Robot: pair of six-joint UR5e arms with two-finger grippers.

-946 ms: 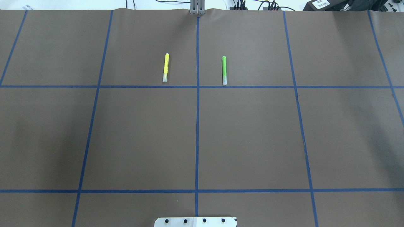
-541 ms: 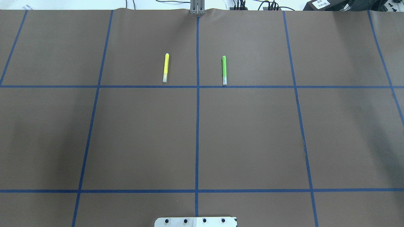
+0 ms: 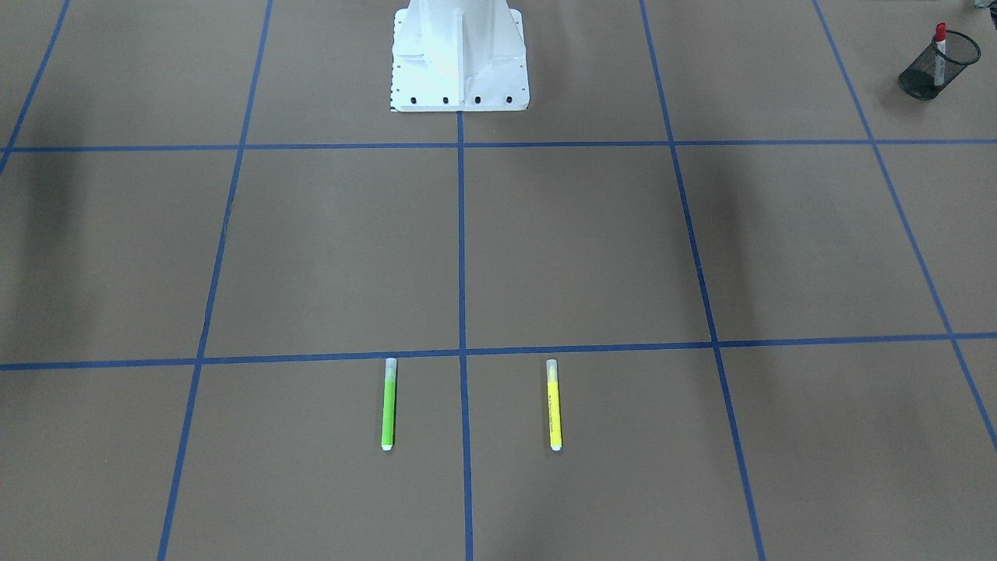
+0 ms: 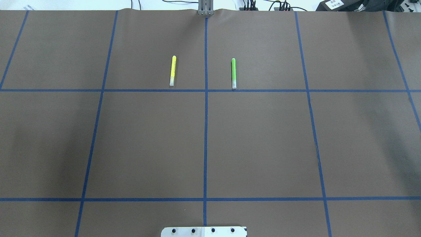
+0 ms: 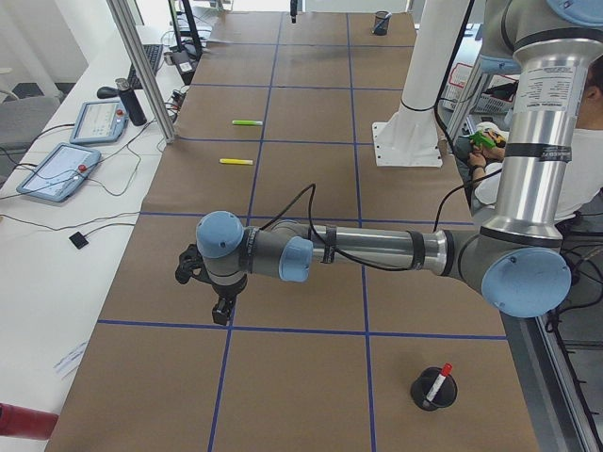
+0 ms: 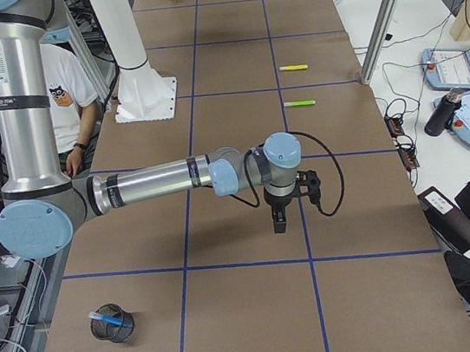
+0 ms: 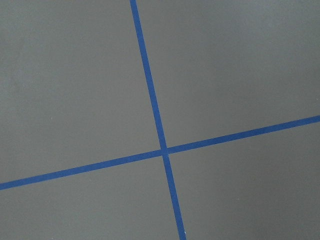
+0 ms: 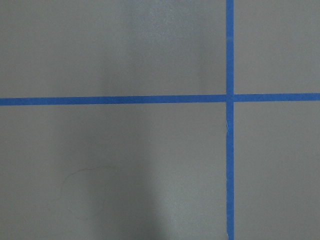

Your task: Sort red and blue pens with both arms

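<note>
Nothing has shifted in the overhead view since the earlier frames. The red pen (image 5: 440, 379) leans near upright in a black mesh cup (image 5: 429, 394) at the robot's left end, back toward the robot from the left gripper (image 5: 221, 308), the nearer one. The blue pen (image 6: 106, 317) slants in a second mesh cup (image 6: 115, 328), likewise behind the right gripper (image 6: 278, 221). Both grippers are open, and the yellow marker (image 4: 172, 70) and green marker (image 4: 233, 73) lie parallel, well apart from both cups.

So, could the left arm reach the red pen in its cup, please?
Probably yes: the red pen leans out of the open mesh cup, and bare table separates it from the left gripper.
</note>
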